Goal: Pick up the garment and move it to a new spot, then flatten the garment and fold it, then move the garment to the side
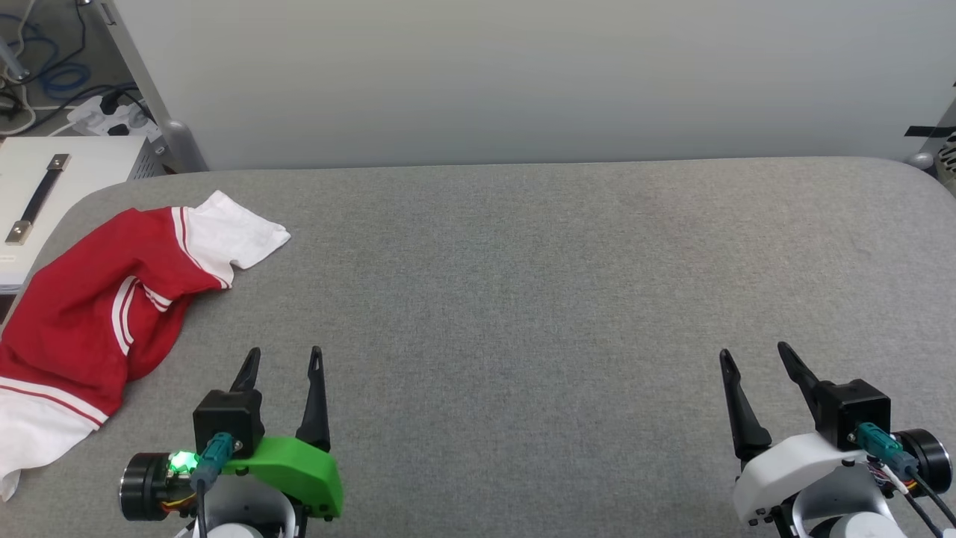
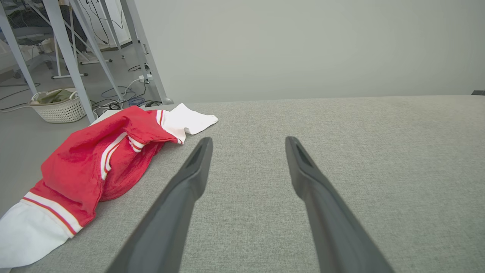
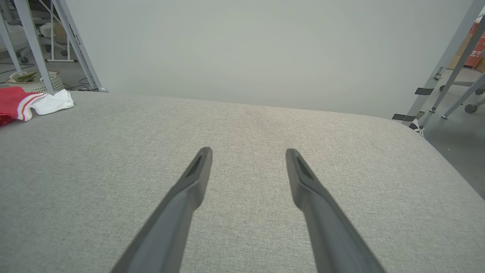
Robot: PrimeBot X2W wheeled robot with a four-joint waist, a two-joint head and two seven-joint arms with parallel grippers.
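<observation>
Grey table (image 1: 523, 261) | garment (image 1: 89, 314) crumpled, red, white sleeves, striped trim | left pincer (image 1: 284, 353), right pincer (image 1: 753, 350) spread, empty

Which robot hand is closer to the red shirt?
Left. The left gripper sits just beside the red shirt, not touching; the right gripper is far across the grey table.

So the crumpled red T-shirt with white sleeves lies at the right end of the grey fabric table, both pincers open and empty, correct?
No: the head view shows the red T-shirt at the left end of the grey fabric table. The left pincer and right pincer are indeed open and empty.
</observation>
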